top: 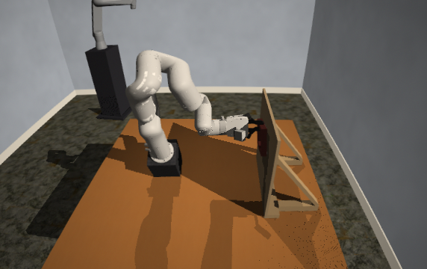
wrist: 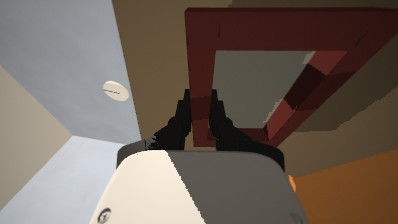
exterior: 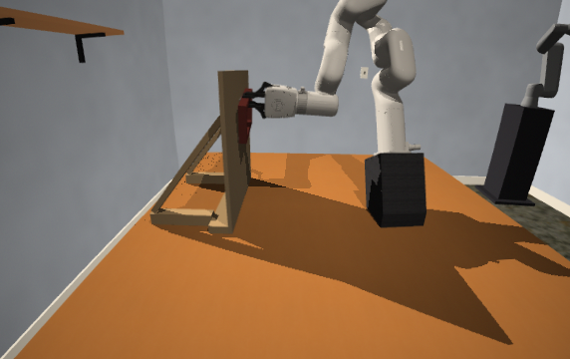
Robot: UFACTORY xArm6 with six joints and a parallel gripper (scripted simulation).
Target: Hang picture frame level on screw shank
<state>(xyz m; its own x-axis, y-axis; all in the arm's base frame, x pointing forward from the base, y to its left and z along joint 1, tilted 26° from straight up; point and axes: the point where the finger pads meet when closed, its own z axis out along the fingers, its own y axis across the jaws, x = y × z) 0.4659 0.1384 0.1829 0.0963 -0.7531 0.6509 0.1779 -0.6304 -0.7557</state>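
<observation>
A dark red picture frame [wrist: 270, 70] lies flat against the upright wooden board [top: 269, 149]. It also shows in the top view [top: 263, 140] and in the exterior view [exterior: 244, 120]. My gripper [wrist: 200, 98] [exterior: 255, 102] is shut on one side bar of the frame, near the board's top edge. In the top and exterior views the arm reaches out level to the board [top: 252, 127]. I cannot make out the screw for certain, so I cannot tell whether or how the frame sits on it.
The board [exterior: 232, 150] stands on slanted wooden braces [top: 292, 175] on the orange table. The arm's black base [top: 163, 164] is at the table's middle. A dark pedestal with a second arm [top: 107, 80] stands at the back. A wall shelf [exterior: 41, 22] hangs high.
</observation>
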